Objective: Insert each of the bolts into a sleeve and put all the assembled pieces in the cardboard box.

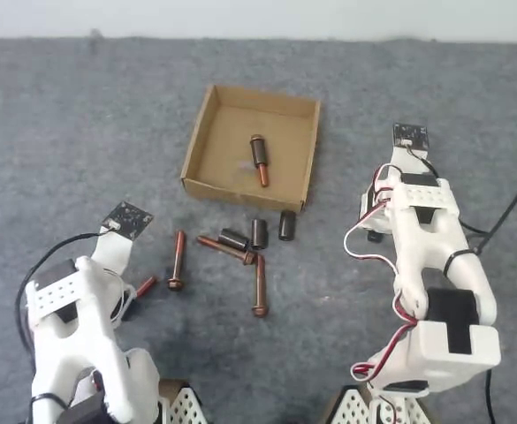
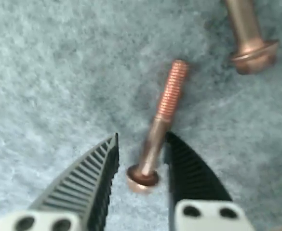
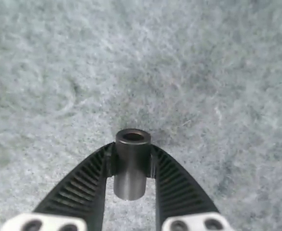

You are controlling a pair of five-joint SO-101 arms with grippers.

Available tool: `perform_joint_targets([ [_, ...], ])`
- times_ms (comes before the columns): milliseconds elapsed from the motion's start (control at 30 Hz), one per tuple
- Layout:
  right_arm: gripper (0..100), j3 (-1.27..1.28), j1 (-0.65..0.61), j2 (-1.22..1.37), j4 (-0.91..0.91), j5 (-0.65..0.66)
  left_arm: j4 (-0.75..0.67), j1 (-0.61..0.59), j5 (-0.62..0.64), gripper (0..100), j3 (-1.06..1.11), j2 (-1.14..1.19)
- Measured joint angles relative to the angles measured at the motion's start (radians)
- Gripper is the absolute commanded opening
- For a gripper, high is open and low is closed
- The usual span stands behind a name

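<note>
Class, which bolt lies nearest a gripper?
The bolt lying between the open fingers of the left gripper; the others lie farther off on the carpet or in the cardboard box.

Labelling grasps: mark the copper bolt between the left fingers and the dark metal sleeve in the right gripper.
copper bolt point(image 2: 155, 139), left wrist view, smooth shank.
dark metal sleeve point(image 3: 131, 171), right wrist view, outer wall.

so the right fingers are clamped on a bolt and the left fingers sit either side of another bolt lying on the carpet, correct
Not quite. The right fingers are clamped on a dark sleeve, not a bolt; the right wrist view shows its hollow end. The left fingers do sit either side of a bolt lying on the carpet.
</note>
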Motion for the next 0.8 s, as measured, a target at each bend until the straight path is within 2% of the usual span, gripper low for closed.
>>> perform_joint_targets([
  [500, 0.6, 0.000, 0.000, 0.000, 0.000, 0.000, 0.003, -0.002, 0.000, 10, 0.000, 0.000],
  [667, 0.6, 0.000, 0.000, 0.000, 0.000, 0.000, -0.011, -0.003, 0.012, 17, 0.000, 0.000],
  [800, 0.6, 0.000, 0.000, 0.000, 0.000, 0.000, -0.044, -0.006, 0.058, 17, 0.000, 0.000],
])
